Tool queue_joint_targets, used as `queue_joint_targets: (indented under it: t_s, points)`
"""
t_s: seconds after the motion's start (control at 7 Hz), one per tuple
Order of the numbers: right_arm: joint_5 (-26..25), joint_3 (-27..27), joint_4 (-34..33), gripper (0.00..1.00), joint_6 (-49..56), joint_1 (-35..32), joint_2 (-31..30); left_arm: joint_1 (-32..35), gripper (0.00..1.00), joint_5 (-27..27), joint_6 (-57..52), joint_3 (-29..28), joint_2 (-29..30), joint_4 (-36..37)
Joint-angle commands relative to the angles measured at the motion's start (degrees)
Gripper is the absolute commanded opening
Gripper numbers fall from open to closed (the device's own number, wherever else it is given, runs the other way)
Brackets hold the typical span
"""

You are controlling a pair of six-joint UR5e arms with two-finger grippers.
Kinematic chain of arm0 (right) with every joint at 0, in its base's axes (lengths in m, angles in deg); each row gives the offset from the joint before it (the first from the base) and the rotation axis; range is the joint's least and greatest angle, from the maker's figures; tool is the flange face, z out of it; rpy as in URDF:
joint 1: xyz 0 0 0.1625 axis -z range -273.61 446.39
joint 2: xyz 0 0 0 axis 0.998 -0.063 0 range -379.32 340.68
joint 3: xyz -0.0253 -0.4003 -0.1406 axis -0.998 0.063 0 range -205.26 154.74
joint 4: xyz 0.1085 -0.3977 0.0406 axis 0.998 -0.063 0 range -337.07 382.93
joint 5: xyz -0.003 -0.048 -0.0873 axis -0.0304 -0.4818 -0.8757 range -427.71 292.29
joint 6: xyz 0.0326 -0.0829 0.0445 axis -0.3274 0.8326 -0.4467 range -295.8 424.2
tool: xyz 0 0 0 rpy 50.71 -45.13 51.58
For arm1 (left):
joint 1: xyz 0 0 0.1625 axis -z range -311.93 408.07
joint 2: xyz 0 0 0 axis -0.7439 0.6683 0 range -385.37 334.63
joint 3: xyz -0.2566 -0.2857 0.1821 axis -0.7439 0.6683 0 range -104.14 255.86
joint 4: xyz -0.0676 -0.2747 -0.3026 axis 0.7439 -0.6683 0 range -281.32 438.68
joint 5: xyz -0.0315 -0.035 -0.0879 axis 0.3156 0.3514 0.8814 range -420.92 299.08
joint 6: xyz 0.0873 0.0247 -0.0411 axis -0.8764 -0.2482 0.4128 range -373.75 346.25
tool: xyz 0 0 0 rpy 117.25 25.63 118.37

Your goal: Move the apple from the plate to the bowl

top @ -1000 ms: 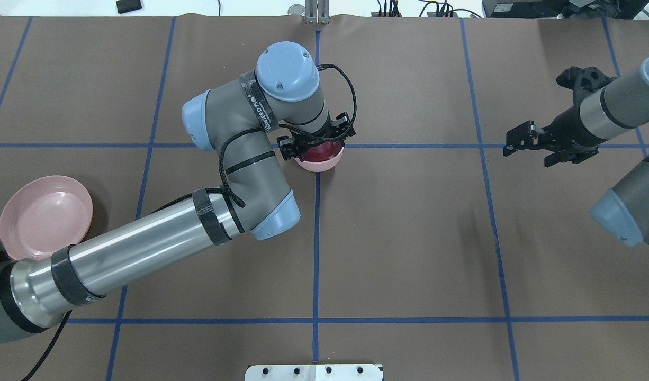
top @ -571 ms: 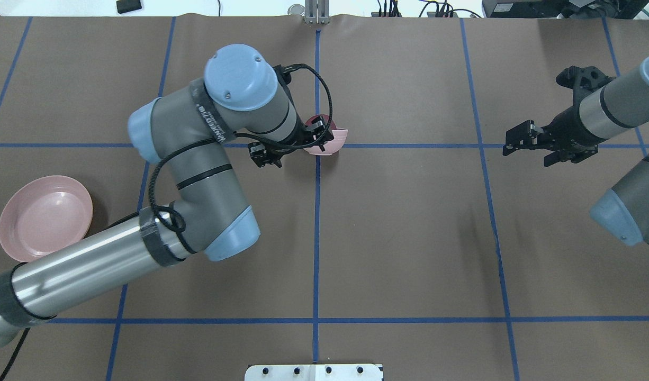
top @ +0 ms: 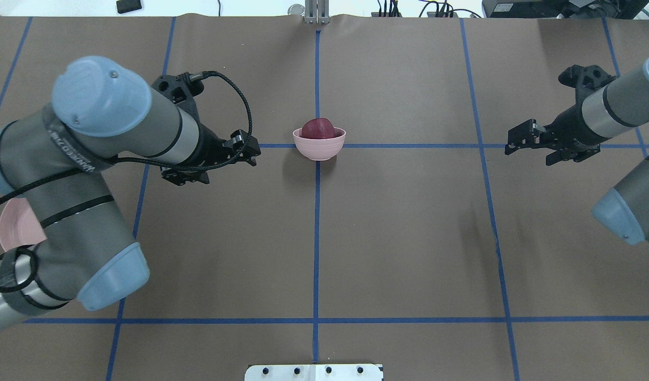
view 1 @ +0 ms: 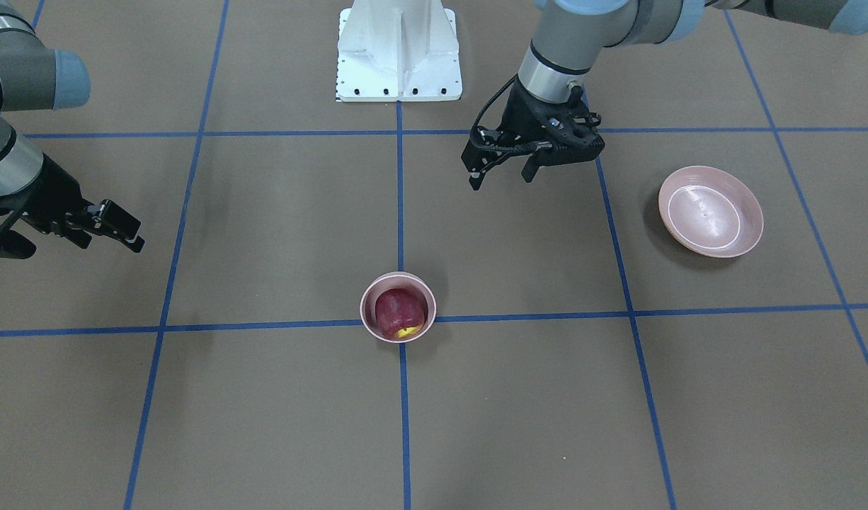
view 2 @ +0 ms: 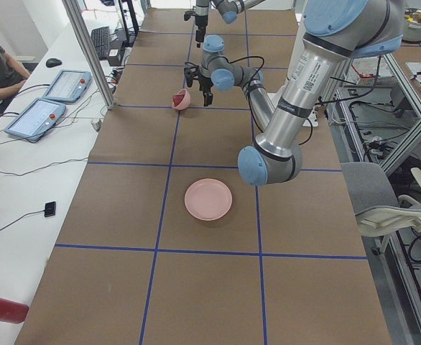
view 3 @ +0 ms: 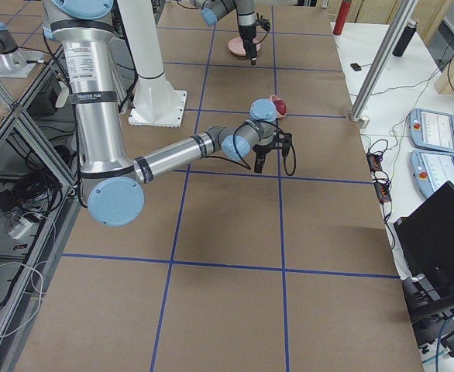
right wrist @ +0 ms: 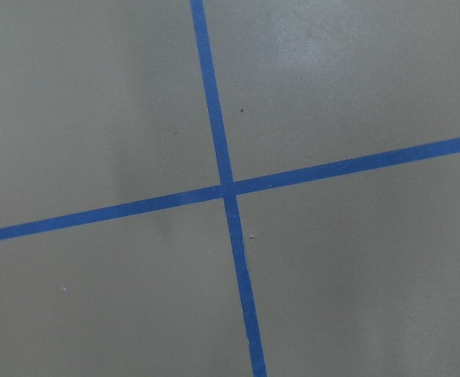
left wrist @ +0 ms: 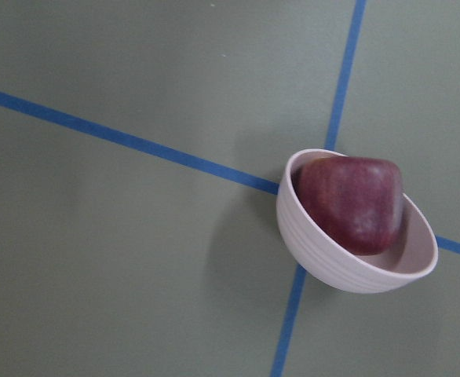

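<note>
The dark red apple (view 1: 400, 312) lies inside the small pink bowl (view 1: 367, 297) at the table's middle, on a blue tape crossing. In the overhead view the apple (top: 317, 128) stands above the bowl's (top: 319, 149) rim. The left wrist view shows the apple (left wrist: 348, 204) in the bowl (left wrist: 324, 259) from above at a slant. The wide pink plate (view 1: 710, 211) is bare; in the overhead view the plate (top: 15, 227) is mostly hidden under my left arm. My left gripper (top: 230, 169) is open and empty, left of the bowl and apart from it. My right gripper (top: 528, 151) is open and empty at the far right.
The white robot base mount (view 1: 398, 49) stands at the table's robot-side edge. Blue tape lines (right wrist: 226, 188) divide the brown table into squares. Tablets (view 2: 52, 100) and a person sit beyond the far long edge in the exterior left view.
My left gripper has drawn back to the left, away from the bowl, leaving the apple in it. My left arm now covers most of the plate. The right arm has not moved.
</note>
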Motion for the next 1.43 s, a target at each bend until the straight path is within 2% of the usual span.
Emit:
queue_joint_targets:
  t_s: [0.0, 0.29, 0.43, 0.57, 0.71, 0.86, 1.14, 1.29]
  points:
    - [0.09, 0.04, 0.0, 1.0, 0.22, -1.1, -0.07, 2.19, 0.97, -0.03, -13.39, 10.85, -10.44, 6.55]
    - [0.44, -0.14, 0.0, 1.0, 2.58, -3.28, -0.68, 6.84, 0.97, 0.4, -24.81, 13.53, -17.21, 8.26]
    - [1.23, -1.27, -0.09, 1.0, 6.08, -6.43, -2.95, 9.21, 0.98, 0.84, -31.5, 13.8, -20.38, 7.91]
    - [3.58, -3.19, -0.26, 1.0, 11.42, -10.38, -6.19, 12.98, 0.98, 3.63, -36.61, 12.84, -21.28, 7.47]
    - [7.0, -3.39, -0.35, 1.0, 17.83, -14.24, -8.92, 18.15, 0.98, 8.88, -45.02, 10.74, -21.99, 7.47]
    - [7.38, -3.48, -0.35, 1.0, 22.33, -16.2, -11.12, 23.77, 0.98, 13.71, -53.8, 7.94, -22.95, 7.38]
    - [7.56, -3.04, -0.79, 1.0, 29.37, -17.88, -14.2, 31.97, 0.98, 18.58, -66.92, 2.57, -24.1, 7.38]
    - [7.56, -2.86, -0.88, 1.0, 29.58, -18.15, -14.31, 35.13, 0.98, 20.16, -73.6, -0.32, -24.28, 7.38]
